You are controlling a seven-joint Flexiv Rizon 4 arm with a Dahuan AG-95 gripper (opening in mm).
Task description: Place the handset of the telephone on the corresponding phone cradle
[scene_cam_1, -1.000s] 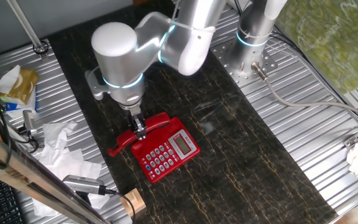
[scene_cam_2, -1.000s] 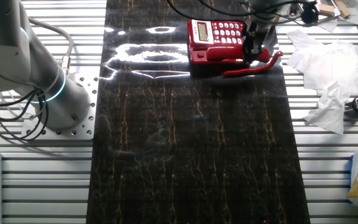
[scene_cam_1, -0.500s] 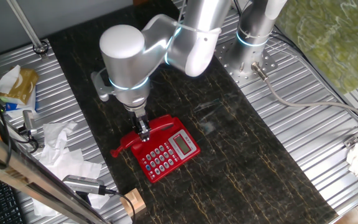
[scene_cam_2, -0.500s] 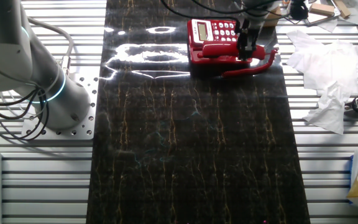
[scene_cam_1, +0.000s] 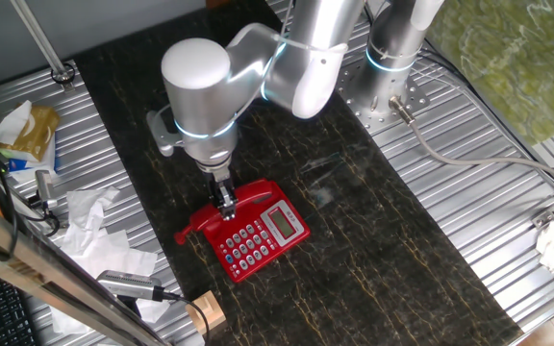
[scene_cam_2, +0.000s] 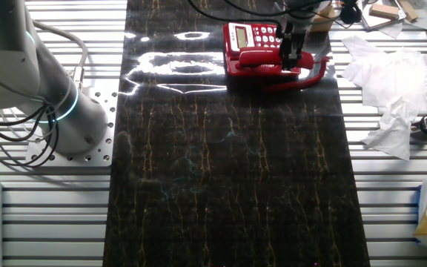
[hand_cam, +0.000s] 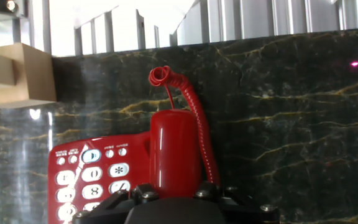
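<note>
One arm reaches down at the centre left of one fixed view, its gripper [scene_cam_1: 226, 199] clamped on the handset [scene_cam_1: 221, 209], which lies over the far-left edge of the telephone [scene_cam_1: 258, 233]. From the other fixed view, at the top of the frame, the handset [scene_cam_2: 269, 59] rests along the phone cradle [scene_cam_2: 247, 67]. The hand view shows the coiled cord [hand_cam: 194, 118] beside the handset, with a wooden block [hand_cam: 17, 74] at upper left
</note>
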